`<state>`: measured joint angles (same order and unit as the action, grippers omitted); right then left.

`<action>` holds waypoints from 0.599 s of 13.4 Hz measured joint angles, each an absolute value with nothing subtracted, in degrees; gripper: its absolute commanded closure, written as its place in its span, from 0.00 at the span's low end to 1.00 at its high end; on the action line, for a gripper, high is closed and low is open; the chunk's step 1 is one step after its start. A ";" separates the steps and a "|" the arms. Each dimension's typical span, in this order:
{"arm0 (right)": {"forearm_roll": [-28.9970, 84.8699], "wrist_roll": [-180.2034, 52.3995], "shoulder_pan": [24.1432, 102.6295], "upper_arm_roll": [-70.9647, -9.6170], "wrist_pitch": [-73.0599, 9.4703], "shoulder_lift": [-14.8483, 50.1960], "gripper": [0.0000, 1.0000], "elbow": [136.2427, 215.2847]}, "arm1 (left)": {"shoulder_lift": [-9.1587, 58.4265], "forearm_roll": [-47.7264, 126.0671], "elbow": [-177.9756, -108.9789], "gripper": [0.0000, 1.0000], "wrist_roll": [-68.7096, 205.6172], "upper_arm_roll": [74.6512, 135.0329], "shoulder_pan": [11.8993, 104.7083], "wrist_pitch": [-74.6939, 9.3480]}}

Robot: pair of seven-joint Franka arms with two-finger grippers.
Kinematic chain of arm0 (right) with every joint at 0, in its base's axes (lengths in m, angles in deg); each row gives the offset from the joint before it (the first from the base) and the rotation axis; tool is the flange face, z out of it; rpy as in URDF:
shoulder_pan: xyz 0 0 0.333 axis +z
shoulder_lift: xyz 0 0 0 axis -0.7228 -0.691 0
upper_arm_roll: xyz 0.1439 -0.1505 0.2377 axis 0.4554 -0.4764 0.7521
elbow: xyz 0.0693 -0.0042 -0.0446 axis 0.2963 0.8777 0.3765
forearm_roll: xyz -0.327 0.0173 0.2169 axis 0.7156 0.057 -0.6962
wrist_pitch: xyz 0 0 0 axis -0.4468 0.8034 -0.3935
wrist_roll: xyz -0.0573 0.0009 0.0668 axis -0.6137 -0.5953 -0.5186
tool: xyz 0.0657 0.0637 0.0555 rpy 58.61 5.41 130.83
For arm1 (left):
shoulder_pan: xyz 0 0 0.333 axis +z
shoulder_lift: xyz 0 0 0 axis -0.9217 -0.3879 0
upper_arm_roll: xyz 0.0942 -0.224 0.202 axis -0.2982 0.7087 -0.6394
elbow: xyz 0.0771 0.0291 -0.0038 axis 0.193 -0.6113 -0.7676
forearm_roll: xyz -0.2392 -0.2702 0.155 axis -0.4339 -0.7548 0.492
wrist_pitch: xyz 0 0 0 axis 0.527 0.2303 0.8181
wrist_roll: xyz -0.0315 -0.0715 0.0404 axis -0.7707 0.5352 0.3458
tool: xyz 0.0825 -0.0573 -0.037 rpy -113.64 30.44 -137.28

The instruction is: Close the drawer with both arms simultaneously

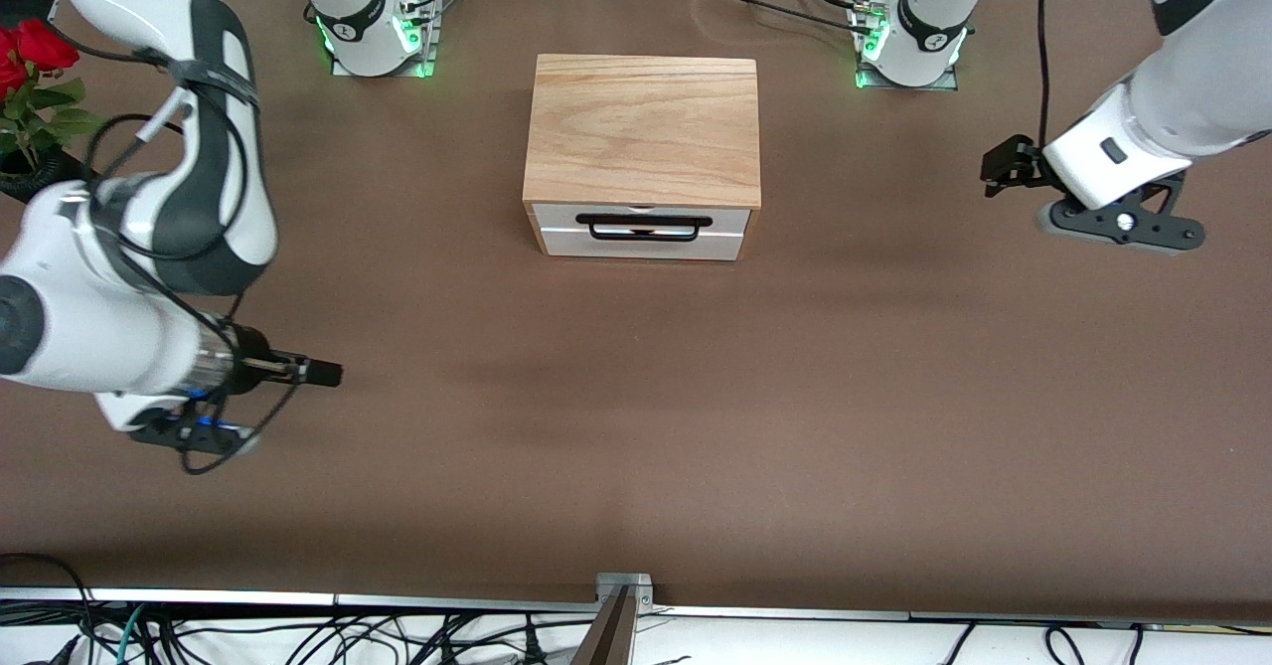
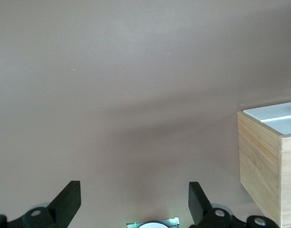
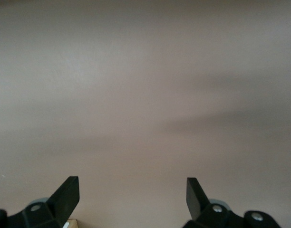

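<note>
Item: box [image 1: 643, 128], light wood, standing mid-counter [image 1: 636, 426] between the two arm bases, its drawer [image 1: 641, 231] with white front and black handle [image 1: 643, 227] facing the front camera and sitting flush, pushed in. Left end effector [image 1: 997, 174]: hangs over bare counter toward the left arm's end, well apart from the box, fingers [image 2: 69, 199] spread wide and holding nothing. Right end effector [image 3: 132, 197]: over bare counter toward the right arm's end, fingers [image 3: 67, 192] likewise spread and empty; red roses [image 1: 30, 79] at that counter edge.
</note>
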<state>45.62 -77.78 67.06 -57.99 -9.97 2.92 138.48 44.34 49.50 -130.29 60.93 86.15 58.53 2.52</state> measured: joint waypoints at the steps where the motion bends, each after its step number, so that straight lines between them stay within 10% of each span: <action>1: 45.79 -77.91 66.21 -58.22 -9.81 4.78 0.00 138.46 | 44.54 49.50 -130.07 0.00 60.81 86.03 59.59 2.63; 8: 63.48 -77.69 54.34 -46.00 -8.05 20.46 0.00 146.34 | 52.80 49.70 -138.61 0.00 60.19 86.17 61.44 -5.01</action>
